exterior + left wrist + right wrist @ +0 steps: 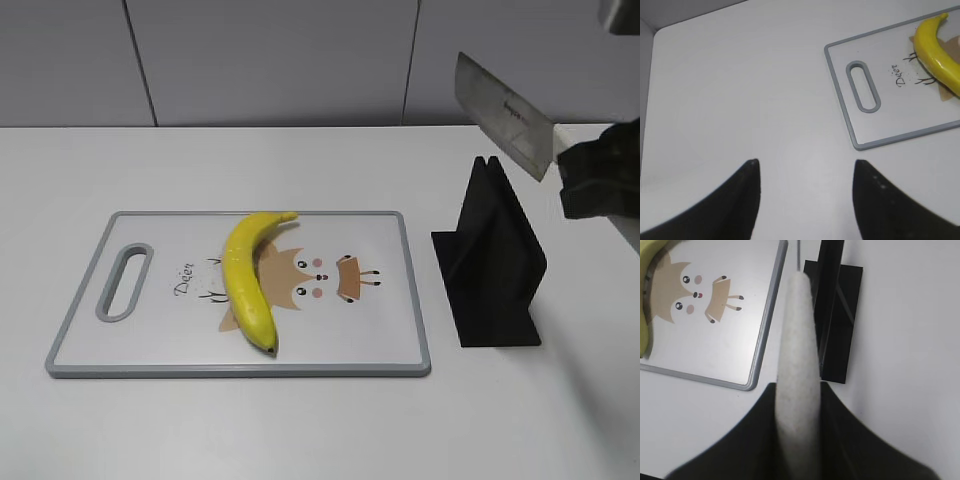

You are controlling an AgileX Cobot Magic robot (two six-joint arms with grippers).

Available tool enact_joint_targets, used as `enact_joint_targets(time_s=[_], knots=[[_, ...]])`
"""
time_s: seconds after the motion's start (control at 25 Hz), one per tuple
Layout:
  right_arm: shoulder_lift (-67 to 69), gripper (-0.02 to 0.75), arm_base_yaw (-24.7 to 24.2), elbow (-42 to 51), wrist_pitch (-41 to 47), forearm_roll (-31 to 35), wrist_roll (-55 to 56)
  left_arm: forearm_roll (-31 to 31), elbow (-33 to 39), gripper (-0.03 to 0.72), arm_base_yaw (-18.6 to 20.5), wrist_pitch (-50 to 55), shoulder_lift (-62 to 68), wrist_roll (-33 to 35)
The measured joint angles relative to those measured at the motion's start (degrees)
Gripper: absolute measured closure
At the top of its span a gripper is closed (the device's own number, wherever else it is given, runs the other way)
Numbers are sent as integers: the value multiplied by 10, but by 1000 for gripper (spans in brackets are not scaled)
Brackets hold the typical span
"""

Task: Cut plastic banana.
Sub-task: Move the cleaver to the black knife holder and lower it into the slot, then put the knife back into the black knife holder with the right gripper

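The plastic banana (249,279) is curved, glossy yellow with a dark tip, and lies whole on the white cutting board (390,330). It also shows in the left wrist view (936,50) and at the left edge of the right wrist view (644,325). My right gripper (590,180) is shut on the pale handle (799,390) of a knife whose blade (503,116) is raised above the black knife stand (492,265), to the right of the board. My left gripper (805,170) is open and empty over bare table, left of the board (880,135).
The board has a grey rim, a handle slot (124,281) at its left end and a deer drawing. The black stand (832,315) sits on the white table just right of the board. A grey wall runs along the back.
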Motion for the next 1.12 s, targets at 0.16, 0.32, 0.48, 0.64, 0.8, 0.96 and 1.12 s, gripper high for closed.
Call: enact_joint_targets(time_s=[0.16, 0.32, 0.48, 0.64, 0.8, 0.96, 1.12], knots=[[0, 561, 0, 30, -33, -4, 31, -3, 55, 117, 0, -9, -81, 1], [0, 561, 0, 50, -57, -18, 59, -12, 104, 123, 0, -11, -159, 3], [0, 561, 0, 55, -64, -37, 81, -44, 144, 125, 0, -13, -224, 7], [0, 561, 0, 55, -67, -44, 88, -87, 184, 138, 0, -14, -289, 32], [0, 561, 0, 55, -67, -45, 89, -107, 215, 155, 0, -15, -352, 54], [-1, 561, 0, 55, -69, -45, 90, -109, 233, 164, 0, -40, -374, 60], [-2, 561, 0, 55, -69, -46, 90, -109, 242, 166, 0, -54, -375, 66]])
